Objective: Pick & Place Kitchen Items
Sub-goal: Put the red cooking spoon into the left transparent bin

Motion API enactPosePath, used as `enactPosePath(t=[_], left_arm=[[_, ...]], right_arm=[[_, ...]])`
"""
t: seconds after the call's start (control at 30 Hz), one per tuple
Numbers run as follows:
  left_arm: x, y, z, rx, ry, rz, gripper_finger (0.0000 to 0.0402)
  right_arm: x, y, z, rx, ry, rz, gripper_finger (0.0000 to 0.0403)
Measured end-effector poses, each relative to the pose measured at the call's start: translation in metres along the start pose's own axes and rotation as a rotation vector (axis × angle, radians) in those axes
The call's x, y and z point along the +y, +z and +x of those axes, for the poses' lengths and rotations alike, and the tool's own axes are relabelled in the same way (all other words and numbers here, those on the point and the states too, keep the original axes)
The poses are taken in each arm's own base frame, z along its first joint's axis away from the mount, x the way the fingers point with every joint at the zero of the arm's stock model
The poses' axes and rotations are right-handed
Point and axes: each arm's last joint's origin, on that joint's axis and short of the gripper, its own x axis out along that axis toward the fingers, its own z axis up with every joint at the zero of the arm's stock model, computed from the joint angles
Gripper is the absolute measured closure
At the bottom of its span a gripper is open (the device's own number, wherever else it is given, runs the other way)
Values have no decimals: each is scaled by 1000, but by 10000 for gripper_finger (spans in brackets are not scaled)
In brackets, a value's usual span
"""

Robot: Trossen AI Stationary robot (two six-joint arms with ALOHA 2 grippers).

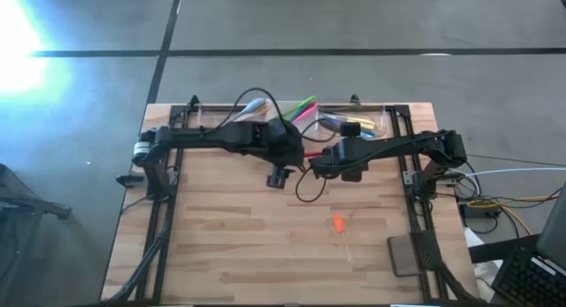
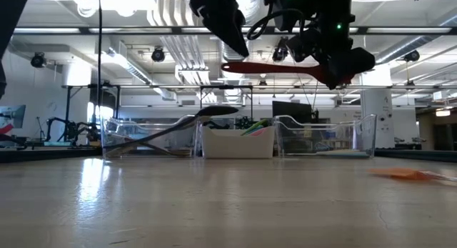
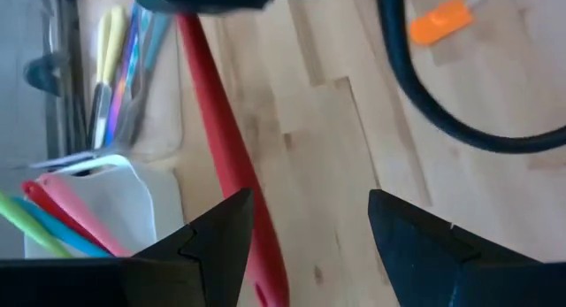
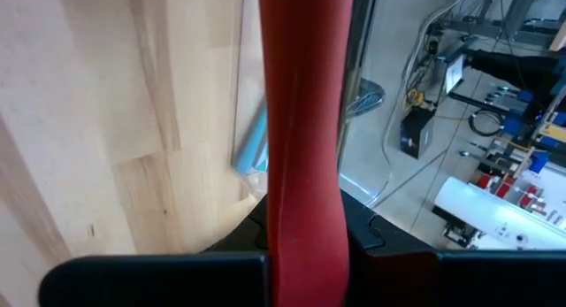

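The right end effector (image 2: 335, 62) is closed on a red utensil (image 2: 275, 67), clamping it near one end. In the low view the utensil hangs level, high above the counter (image 2: 228, 198), in the upper middle of the frame, with its free end pointing toward the frame's left. In the right wrist view the red handle (image 4: 305, 148) runs straight up from between that arm's fingers.

The left end effector (image 3: 305, 245) stands partly open and grips nothing; in its own wrist view the red utensil (image 3: 225, 148) passes beside one finger (image 3: 221, 245), and whether they touch cannot be told.

In the high view both arms reach inward from the counter's left and right sides and meet near the middle, just below the trays along the upper edge of the counter. The white tray (image 2: 238, 142) holds green and pink utensils. An orange utensil (image 1: 338, 223) lies alone on the counter in the lower middle right.
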Motion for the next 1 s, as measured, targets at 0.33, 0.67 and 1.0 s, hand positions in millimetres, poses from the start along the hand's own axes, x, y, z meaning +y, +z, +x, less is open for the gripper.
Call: enactPosePath(t=[0.33, 0.67, 1.0], left_arm=[[2, 1, 31, 68, 117, 17, 172], [10, 4, 25, 46, 180, -22, 172], [9, 1, 28, 65, 161, -63, 172]], right_arm=[[0, 0, 1, 5, 0, 0, 372], [0, 1, -1, -12, 6, 16, 372], [3, 2, -6, -33, 5, 9, 372]])
